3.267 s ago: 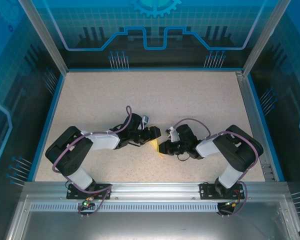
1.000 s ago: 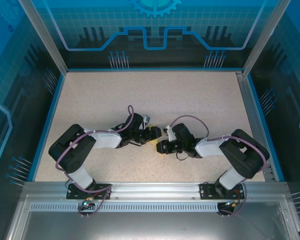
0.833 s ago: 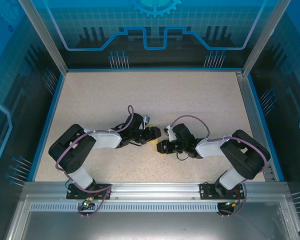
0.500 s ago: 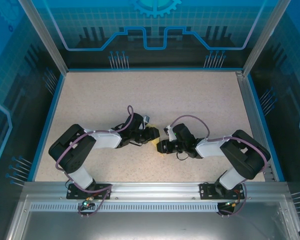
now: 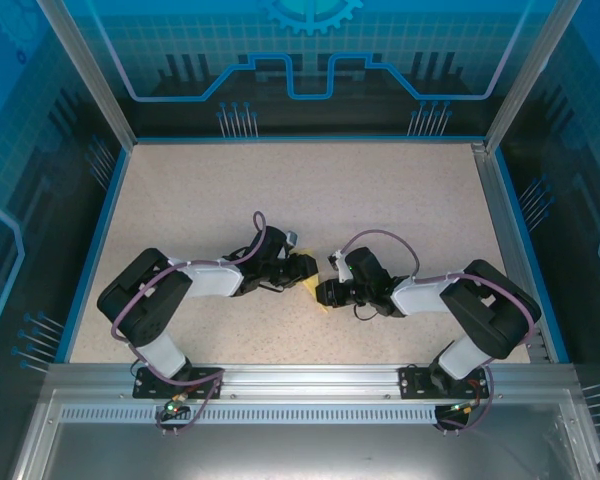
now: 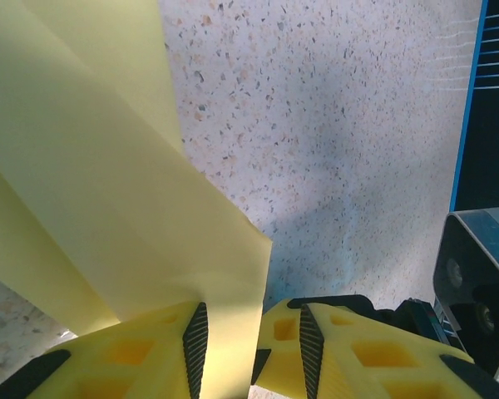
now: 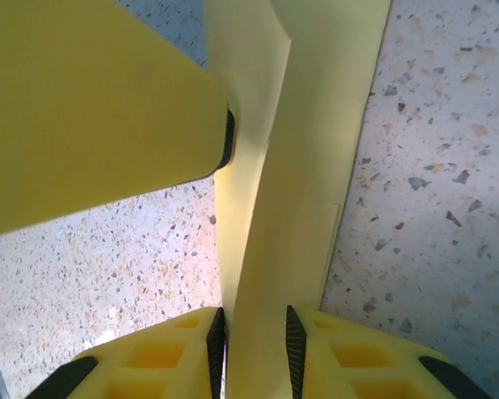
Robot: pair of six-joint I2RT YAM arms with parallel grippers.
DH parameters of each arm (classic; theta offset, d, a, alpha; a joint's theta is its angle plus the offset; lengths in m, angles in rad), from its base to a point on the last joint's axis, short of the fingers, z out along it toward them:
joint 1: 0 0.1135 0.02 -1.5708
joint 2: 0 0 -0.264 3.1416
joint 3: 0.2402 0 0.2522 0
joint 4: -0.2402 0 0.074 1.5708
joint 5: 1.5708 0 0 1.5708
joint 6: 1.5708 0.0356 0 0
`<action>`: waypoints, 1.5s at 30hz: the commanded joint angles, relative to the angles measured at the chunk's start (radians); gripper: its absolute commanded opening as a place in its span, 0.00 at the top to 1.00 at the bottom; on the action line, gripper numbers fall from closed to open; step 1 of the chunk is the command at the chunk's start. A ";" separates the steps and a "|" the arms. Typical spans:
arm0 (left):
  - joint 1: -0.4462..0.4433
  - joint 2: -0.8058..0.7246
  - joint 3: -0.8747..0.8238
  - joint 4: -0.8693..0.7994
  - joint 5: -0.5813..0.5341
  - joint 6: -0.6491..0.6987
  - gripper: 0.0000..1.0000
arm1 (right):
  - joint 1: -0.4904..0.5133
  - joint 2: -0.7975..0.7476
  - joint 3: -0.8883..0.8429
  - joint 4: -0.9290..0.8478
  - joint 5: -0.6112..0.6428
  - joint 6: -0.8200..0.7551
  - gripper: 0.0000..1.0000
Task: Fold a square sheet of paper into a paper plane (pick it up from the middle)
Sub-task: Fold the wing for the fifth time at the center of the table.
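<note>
Yellow paper (image 5: 310, 285) sits between the two grippers near the front middle of the desk (image 5: 280, 190). It is already creased into long flaps rather than lying as a flat square, and as far as we can tell it is raised off the surface. The change is on the left: within the last second the left gripper (image 6: 251, 324) draws its jaws in from wide to a moderate gap around one flap. The yellow paper now lies against one pad, while a dark sliver separates its edge from the other, so we call that enclosing, not yet a pinch. The right gripper (image 7: 254, 324) has opened a little. Its jaws sit close on a folded strip that fills the space between the pads, so we judge that it holds the paper. We take this as the hold passing to both sides, which the next crease needs. Until the left jaws meet, a pull could let the flap slip.
</note>
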 commanded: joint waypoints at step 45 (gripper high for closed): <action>0.014 -0.038 0.041 -0.050 -0.031 0.056 0.49 | -0.005 0.131 -0.035 0.302 -0.129 0.323 0.96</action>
